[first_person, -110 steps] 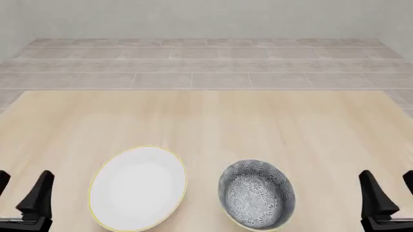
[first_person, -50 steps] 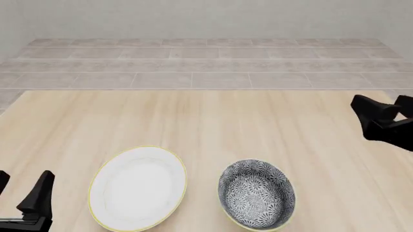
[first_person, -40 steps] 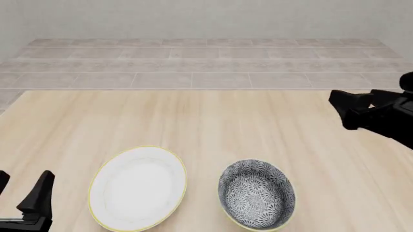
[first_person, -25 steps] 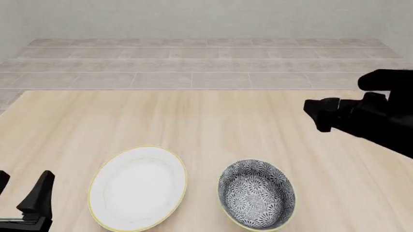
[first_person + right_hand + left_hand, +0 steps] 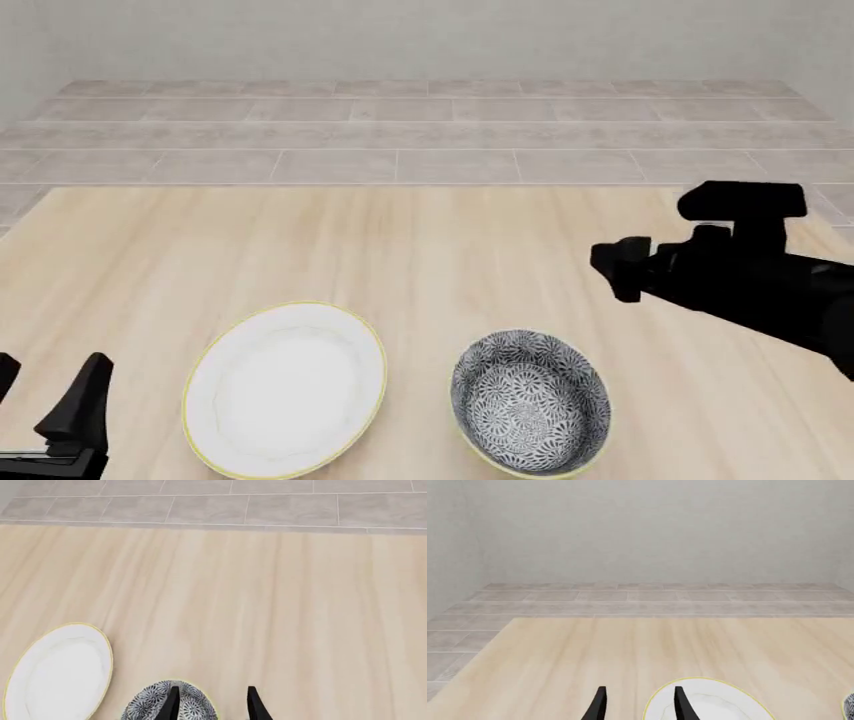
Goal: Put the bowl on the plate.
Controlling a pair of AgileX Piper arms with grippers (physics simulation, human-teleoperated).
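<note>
I am in the approach step: my right gripper (image 5: 617,268) hangs above the pale wooden surface (image 5: 400,250), past the far right edge of the round deep bowl with the grey-and-white floral pattern and thin yellowish rim (image 5: 531,402), and holds nothing. In the right wrist view its two fingertips (image 5: 172,702) stand apart with a narrow gap, empty, and the bowl's patterned rim sits right between and under them. The bowl rests on the surface near my edge, just beside the flat round plain white plate with the thin yellow rim (image 5: 286,388), not touching it, to the plate's right. My left gripper (image 5: 47,400) waits low at the near left corner, fingers parted and empty, with the plate's edge showing past it in its wrist view.

Next, I judge, I must lower the right gripper so one finger goes inside the bowl's wall and one outside, close on the rim, lift, and carry it leftward over the plate.

Count: one bowl, one plate, two grippers
</note>
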